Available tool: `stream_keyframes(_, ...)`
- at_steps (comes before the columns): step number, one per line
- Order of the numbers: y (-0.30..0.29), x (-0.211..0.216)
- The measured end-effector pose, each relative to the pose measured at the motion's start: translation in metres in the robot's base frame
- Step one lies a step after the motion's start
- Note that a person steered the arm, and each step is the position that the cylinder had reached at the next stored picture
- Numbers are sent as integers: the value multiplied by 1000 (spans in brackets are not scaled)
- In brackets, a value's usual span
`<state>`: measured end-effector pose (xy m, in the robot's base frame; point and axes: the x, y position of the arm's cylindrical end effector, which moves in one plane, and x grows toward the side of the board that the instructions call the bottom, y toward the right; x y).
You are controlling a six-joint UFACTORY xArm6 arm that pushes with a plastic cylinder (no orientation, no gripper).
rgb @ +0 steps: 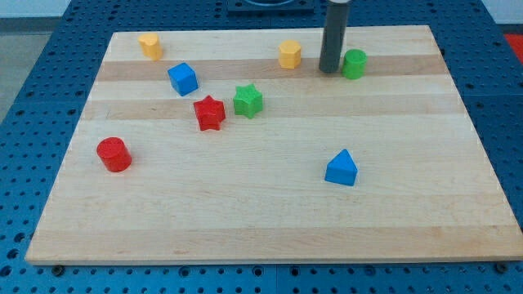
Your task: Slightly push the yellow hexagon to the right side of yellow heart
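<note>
two yellow blocks – yellow hexagon (289, 54), yellow heart (149, 45); my tip (328, 70) between hexagon and green cylinder (354, 64) – no jaws.

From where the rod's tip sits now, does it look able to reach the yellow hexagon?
Probably yes: my tip stands just to the view's right of the yellow hexagon, bare board between them; the green cylinder lies on its other side.

Single camera view, raised and angled down from the board's near edge, whole wooden board (270, 220) filling the frame, blue perforated table (33, 122) at the margins, far edge along the top
</note>
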<state>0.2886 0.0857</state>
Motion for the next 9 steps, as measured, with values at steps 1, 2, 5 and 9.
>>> stream_keyframes(1, -20, -17)
stream_keyframes(2, -41, -20)
stream_keyframes(5, -69, 4)
stream_keyframes(9, -90, -16)
